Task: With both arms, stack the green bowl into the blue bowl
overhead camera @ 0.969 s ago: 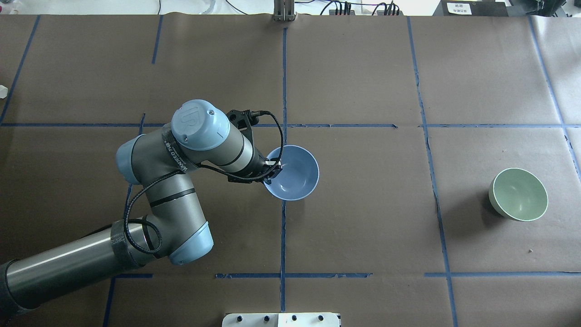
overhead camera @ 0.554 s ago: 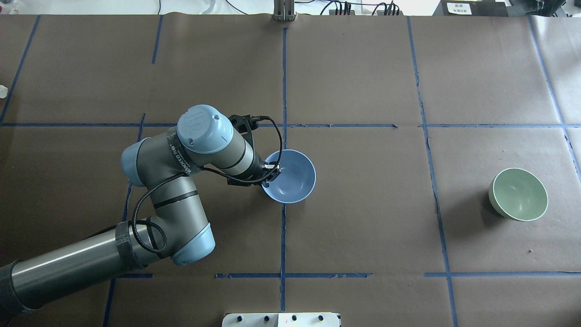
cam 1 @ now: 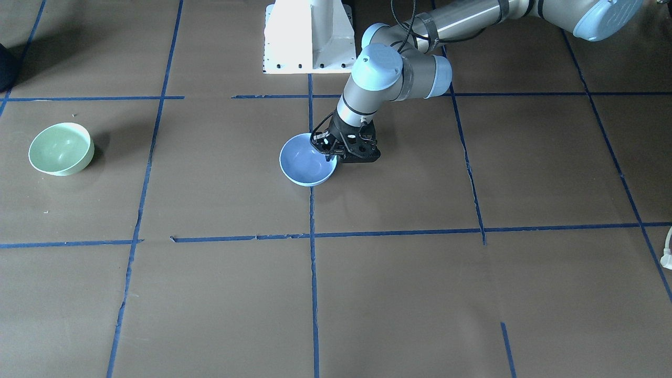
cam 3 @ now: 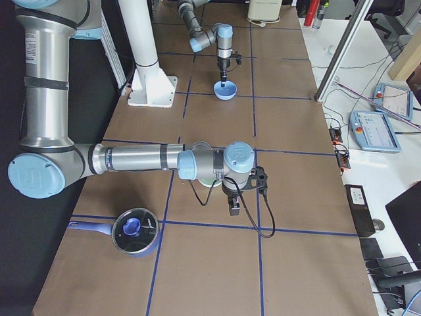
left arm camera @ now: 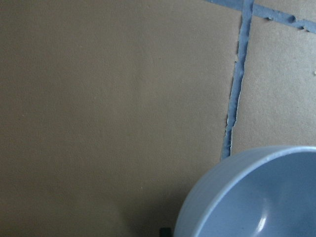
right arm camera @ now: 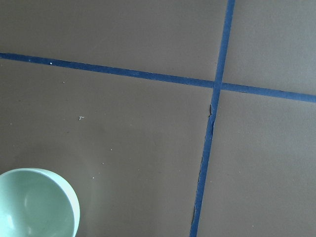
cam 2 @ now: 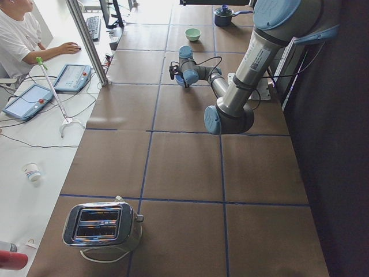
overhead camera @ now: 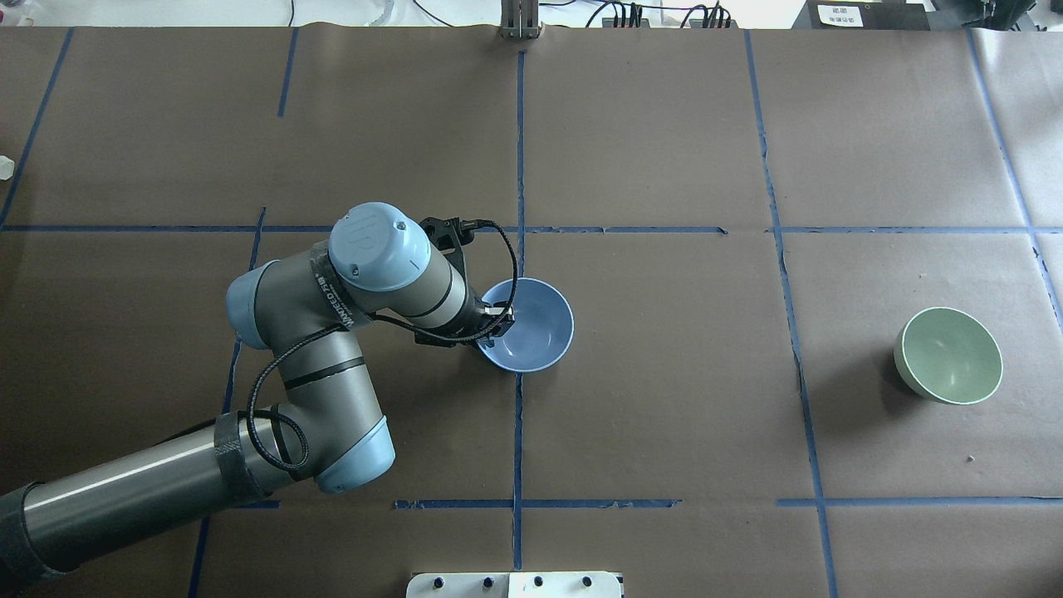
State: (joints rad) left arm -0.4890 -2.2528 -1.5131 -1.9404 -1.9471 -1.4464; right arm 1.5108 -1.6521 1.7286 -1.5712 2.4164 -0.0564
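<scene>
The blue bowl (overhead camera: 531,325) is upright near the table's middle, by a blue tape line; it also shows in the front view (cam 1: 307,167) and the left wrist view (left arm camera: 256,197). My left gripper (overhead camera: 500,319) is shut on its near-left rim, one finger inside the bowl and one outside. The green bowl (overhead camera: 948,355) stands alone on the table's right side, untouched, and shows in the right wrist view (right arm camera: 34,205). My right gripper (cam 3: 233,208) shows only in the exterior right view, hanging above the table near the green bowl; I cannot tell if it is open.
The white pedestal base (cam 1: 310,37) stands at the robot's edge of the table. A blue pot with a glass lid (cam 3: 135,230) sits at the table's right end, a toaster (cam 2: 104,225) at its left end. An operator (cam 2: 17,34) sits beside the table.
My left arm has brought the blue bowl down and slightly toward the robot; the bowl looks smaller from overhead. The green bowl has not moved.
</scene>
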